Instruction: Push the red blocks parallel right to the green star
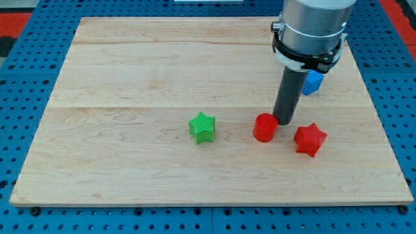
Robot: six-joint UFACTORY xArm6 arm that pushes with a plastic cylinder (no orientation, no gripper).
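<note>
A green star (203,127) lies near the middle of the wooden board (130,78). A red cylinder (264,127) stands to its right in the view. A red star (309,139) lies further right and slightly lower. My tip (283,121) is on the board just above and to the right of the red cylinder, touching or almost touching its upper right edge, and left of and above the red star.
A blue block (314,82) sits behind the rod near the view's right, partly hidden by the arm. The board lies on a blue perforated table (26,130).
</note>
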